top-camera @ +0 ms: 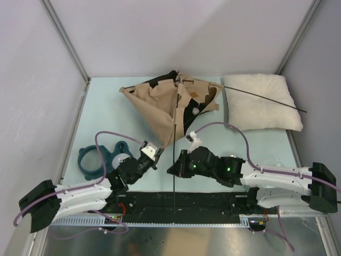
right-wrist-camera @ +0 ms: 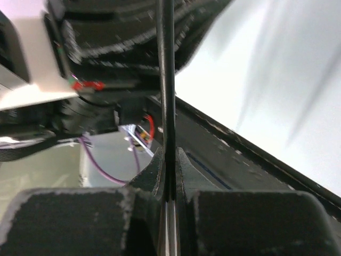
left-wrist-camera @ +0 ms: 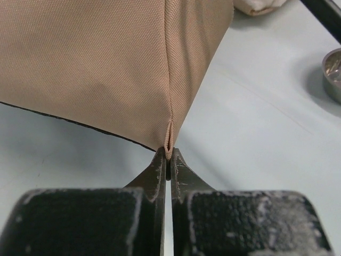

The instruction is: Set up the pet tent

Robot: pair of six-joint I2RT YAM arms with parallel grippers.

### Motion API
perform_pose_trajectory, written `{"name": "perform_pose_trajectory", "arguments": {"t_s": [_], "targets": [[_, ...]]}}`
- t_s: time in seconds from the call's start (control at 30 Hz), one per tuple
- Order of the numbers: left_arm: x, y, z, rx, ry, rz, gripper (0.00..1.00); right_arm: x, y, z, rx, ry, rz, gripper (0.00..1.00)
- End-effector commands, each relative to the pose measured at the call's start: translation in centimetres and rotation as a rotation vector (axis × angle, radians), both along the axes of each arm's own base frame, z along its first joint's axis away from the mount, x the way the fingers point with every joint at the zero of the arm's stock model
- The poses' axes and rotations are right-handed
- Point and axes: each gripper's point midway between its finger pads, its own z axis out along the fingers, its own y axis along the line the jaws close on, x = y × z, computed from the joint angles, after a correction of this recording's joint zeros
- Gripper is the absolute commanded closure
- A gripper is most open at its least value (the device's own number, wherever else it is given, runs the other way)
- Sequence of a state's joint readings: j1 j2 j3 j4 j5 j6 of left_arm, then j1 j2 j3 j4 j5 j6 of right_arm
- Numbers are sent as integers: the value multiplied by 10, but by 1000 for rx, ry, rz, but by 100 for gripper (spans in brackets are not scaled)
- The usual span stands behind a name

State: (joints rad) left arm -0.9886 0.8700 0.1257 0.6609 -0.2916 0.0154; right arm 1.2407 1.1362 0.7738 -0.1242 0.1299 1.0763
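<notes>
Pale green table (top-camera: 101, 114) holds a floppy, light-looking pet tent (top-camera: 154, 104), left gripper (left-wrist-camera: 168, 160) pinched on its corner seam, right gripper (right-wrist-camera: 169, 160) clamped on the thin, probably springy pole (right-wrist-camera: 166, 80), both sensible holds.

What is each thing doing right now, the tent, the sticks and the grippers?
pet tent: collapsed and crumpled, not standing.
left gripper: shut on the tent's corner.
right gripper: shut on a black pole.
pillow: lying flat.
second pole: lying across the pillow.
</notes>
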Motion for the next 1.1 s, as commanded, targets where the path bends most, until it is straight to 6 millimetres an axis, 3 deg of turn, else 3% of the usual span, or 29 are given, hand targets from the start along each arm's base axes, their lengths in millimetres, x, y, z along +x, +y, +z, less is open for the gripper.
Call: {"name": "perform_pose_trajectory", "arguments": {"t_s": [0.0,0.13,0.27,0.67,0.83,1.07], "targets": [[1,-8,9,-44,24,11,100,2,-22,-35,-155,-16,-42,100],[5,-6,14,-61,31,39,100,-16,-27,-44,-201,5,22,97],[9,-9,19,-62,33,56,100,-26,-33,-50,-236,14,60,88],[20,-19,18,-31,70,87,100,-63,-43,-72,-307,83,250,37],[22,-17,12,-14,81,104,100,-86,-54,-53,-260,132,328,20],[26,-17,3,9,96,130,100,-134,-73,-18,-146,215,504,18]]}}
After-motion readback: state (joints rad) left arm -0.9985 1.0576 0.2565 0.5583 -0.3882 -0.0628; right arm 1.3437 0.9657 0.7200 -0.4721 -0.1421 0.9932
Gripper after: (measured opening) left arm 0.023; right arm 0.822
